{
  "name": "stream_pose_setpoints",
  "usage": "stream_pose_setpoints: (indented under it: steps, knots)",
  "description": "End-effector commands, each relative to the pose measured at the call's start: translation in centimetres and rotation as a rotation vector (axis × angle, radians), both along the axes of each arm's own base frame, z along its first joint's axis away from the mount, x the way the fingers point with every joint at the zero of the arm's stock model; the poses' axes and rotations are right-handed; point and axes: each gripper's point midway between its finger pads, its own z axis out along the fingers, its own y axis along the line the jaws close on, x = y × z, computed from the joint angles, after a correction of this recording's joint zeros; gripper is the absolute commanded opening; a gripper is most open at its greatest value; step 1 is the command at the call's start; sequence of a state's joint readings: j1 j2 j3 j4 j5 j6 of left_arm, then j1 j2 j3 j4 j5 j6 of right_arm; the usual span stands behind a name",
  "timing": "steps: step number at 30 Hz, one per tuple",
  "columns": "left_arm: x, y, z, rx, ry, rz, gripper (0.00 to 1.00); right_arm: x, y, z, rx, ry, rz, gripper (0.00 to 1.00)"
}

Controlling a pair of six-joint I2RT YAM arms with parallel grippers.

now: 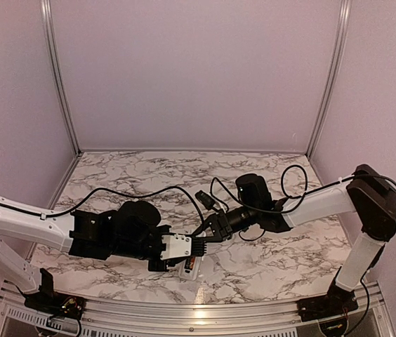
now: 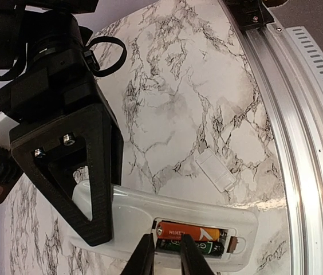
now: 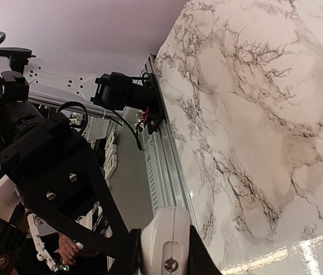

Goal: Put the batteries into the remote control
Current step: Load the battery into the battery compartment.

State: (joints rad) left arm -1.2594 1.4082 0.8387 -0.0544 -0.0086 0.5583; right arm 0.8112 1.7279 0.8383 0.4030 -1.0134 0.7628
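The remote control is clamped by the right claw; the batteries should be pressed flat, gently, by the narrow left claw.

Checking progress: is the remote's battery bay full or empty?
Looks full: orange battery and dark battery lie side by side in the open bay.
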Motion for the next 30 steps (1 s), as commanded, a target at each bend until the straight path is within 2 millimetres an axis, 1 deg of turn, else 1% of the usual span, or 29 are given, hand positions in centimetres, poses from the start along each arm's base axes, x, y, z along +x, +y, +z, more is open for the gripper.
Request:
stream_pose_setpoints:
  steps: [1, 25, 30]
  knots:
    - [0.1, -0.5, 0.6, 0.009, -0.018, 0.001, 0.17, -0.3, 0.8, 1.0, 0.031, -0.012, 0.029, 0.0]
    - [-0.1, -0.6, -0.4, 0.058, -0.025, -0.012, 0.16, -0.7, 1.4, 0.8, 0.028, -0.009, 0.051, 0.0]
    - [-0.1, -0.5, -0.9, 0.08, -0.016, -0.015, 0.16, -0.7, 1.5, 0.9, 0.031, -0.01, 0.055, 0.0]
